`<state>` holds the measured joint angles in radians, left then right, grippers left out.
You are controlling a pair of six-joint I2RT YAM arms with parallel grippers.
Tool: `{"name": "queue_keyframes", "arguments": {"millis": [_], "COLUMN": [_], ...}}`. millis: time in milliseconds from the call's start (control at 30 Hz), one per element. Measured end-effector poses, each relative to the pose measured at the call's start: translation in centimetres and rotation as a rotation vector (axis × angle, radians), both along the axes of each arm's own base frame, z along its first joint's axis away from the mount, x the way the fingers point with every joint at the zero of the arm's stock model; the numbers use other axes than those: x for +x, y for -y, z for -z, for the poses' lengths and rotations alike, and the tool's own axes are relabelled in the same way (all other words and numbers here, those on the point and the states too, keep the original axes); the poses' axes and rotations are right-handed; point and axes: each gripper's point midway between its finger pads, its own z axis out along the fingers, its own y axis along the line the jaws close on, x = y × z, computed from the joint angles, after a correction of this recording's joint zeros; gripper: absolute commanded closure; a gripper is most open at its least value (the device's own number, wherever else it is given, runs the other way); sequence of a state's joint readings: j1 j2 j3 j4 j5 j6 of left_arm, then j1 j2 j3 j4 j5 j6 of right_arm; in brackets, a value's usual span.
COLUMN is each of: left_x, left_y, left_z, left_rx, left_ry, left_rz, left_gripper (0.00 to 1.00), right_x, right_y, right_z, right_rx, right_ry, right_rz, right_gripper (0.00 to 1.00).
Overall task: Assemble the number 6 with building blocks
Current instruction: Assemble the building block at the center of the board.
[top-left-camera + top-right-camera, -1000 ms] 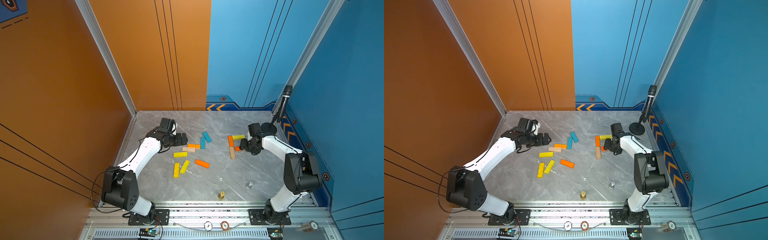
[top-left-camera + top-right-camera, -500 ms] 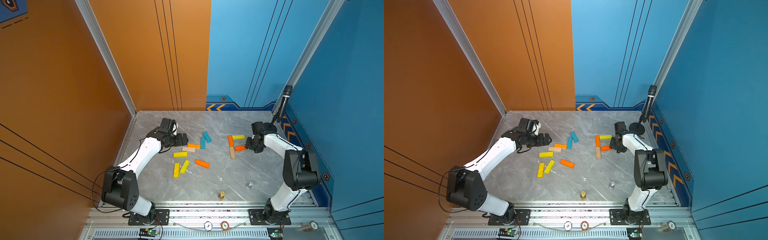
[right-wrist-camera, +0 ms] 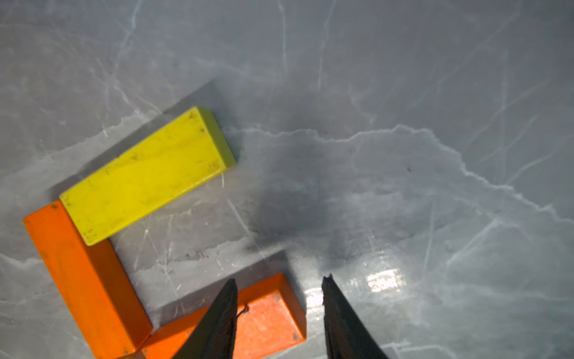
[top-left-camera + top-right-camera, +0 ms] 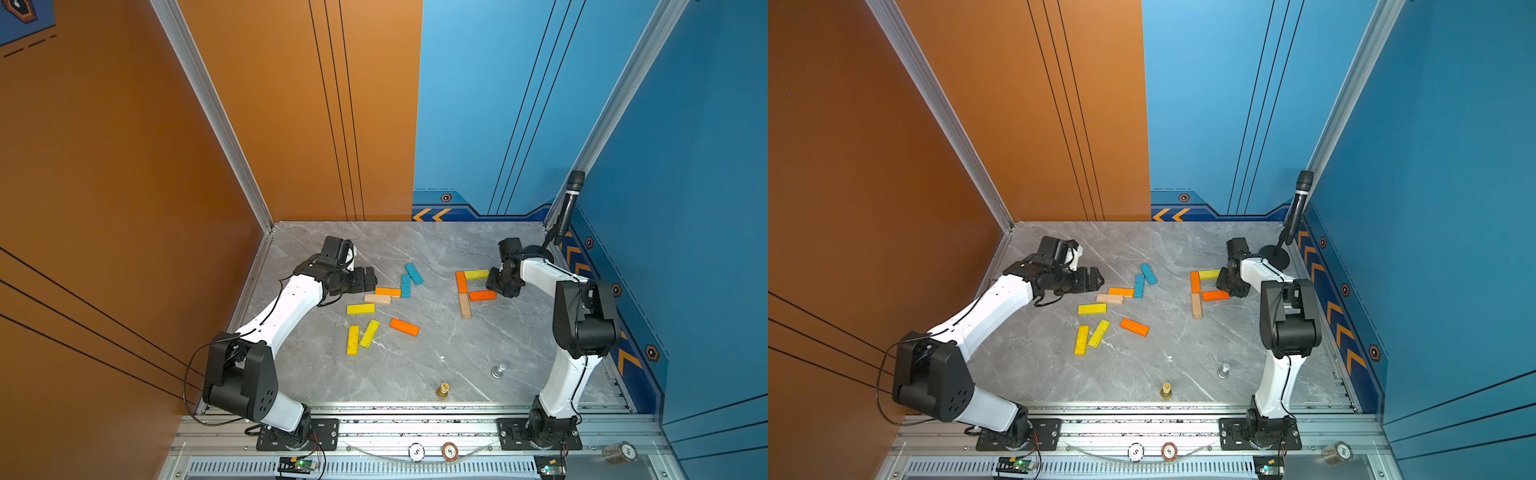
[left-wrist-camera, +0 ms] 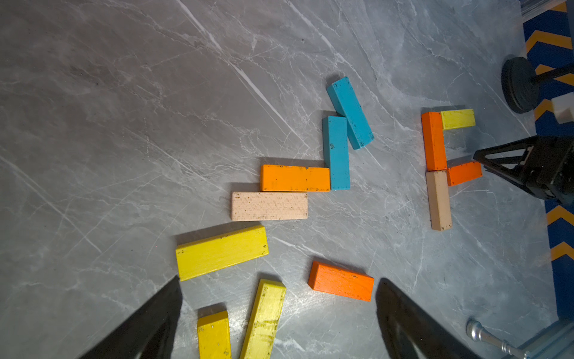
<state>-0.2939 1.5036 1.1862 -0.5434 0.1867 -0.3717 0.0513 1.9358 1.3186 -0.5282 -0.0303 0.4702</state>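
Judging the building blocks [image 5: 269, 206] as light, rigid painted wood: no give and no risk of crushing, but smooth faces on a polished worktop [image 4: 415, 374], so likely to skate when nudged. Best taken across the two long edges near mid-length, kept flat, to stop twisting. Lie scattered mid-worktop: teal, orange, tan and yellow, some touching. Beside them, toward the right arm, the number 6 [image 4: 461, 282] part-built: yellow top bar, orange and tan end to end as spine, orange bar [image 3: 267, 314] as middle stroke, touching the spine. Right pincer [image 3: 278, 278] at that bar's free end, partly apart, one finger over the bar, clamping nothing. Left pincer [image 5: 278, 279] spread wide, empty, hovering at the edge of the loose cluster.
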Motion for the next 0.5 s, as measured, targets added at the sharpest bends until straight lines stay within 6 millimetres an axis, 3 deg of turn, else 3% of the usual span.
{"name": "queue_keyframes", "arguments": {"millis": [500], "left_x": [0.0], "left_y": [-0.01], "left_z": [0.0], "left_rx": [0.005], "left_ry": [0.003], "left_rz": [0.007], "left_gripper": [0.02], "right_x": [0.69], "right_y": [-0.15], "right_z": [0.34], "right_rx": [0.006], "right_ry": [0.002], "right_rz": [0.014], "right_gripper": [0.63]}}
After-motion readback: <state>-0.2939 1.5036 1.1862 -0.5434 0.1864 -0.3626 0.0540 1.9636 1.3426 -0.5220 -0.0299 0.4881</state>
